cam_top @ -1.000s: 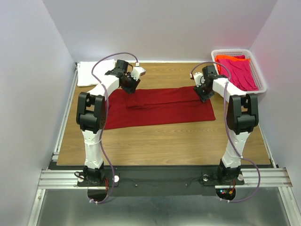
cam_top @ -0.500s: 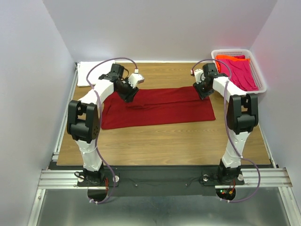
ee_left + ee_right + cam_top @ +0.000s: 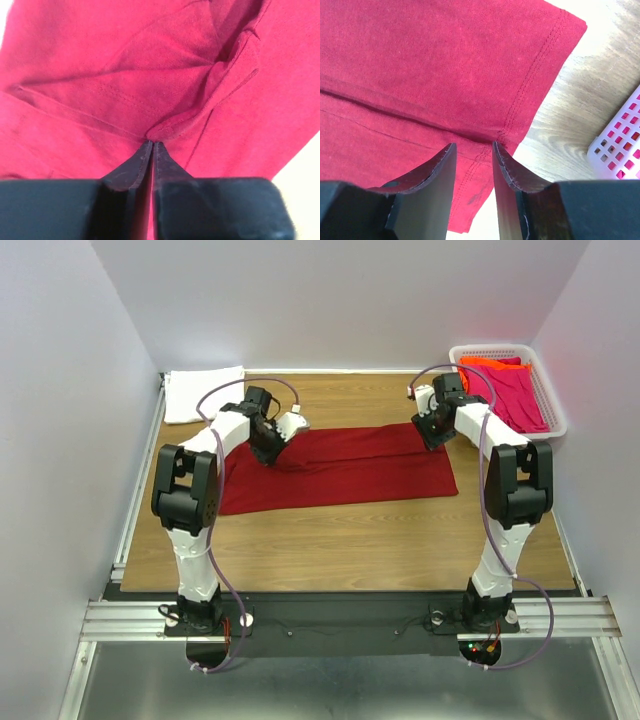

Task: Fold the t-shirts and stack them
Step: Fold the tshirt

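red shirt (image 3: 125,75), pinched at left end effector (image 3: 152,145)

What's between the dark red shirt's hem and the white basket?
Only bare wooden table separates dark red shirt and basket; the right wrist view shows it.

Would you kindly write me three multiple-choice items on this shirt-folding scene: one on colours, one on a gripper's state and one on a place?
1. What lies in the basket?
A. a pink t-shirt and an orange t-shirt
B. blue and green shirts
C. nothing

2. How is the left gripper?
A. wide open in the air
B. shut on the dark red t-shirt
C. shut on the basket's rim

3. Where is the white t-shirt?
A. in the basket
B. at the table's far left corner
C. on the dark red t-shirt

Answers:
1 A: both colours show inside the rim in the top view.
2 B: in the left wrist view its jaws meet on a cloth fold.
3 B: it lies there, apart from the red one.
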Available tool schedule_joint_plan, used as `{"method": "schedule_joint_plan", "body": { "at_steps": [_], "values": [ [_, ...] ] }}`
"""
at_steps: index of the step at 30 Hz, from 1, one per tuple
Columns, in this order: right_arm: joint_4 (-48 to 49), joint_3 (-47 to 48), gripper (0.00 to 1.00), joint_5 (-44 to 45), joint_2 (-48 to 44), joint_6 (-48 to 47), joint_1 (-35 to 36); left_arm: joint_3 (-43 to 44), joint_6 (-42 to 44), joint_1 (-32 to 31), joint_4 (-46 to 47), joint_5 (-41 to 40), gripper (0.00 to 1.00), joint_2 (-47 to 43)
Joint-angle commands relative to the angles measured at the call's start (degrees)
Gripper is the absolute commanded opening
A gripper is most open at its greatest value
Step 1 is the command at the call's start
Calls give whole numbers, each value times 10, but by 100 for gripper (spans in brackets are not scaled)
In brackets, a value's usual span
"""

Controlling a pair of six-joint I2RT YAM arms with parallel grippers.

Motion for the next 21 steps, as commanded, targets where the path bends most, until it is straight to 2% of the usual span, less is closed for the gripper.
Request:
{"method": "schedule_joint_plan", "body": {
  "at_steps": [1, 10, 21],
  "values": [
    [9, -1, 40, -4, -14, 6, 0, 56, 2, -3, -12, 6, 0, 4],
    [9, 5, 40, -3, -8, 6, 0, 149, -25, -5, -11, 46, 0, 39],
    [8, 21, 40, -40, 3, 27, 0, 232, -67, -32, 18, 45, 0, 120]
  ]
}}
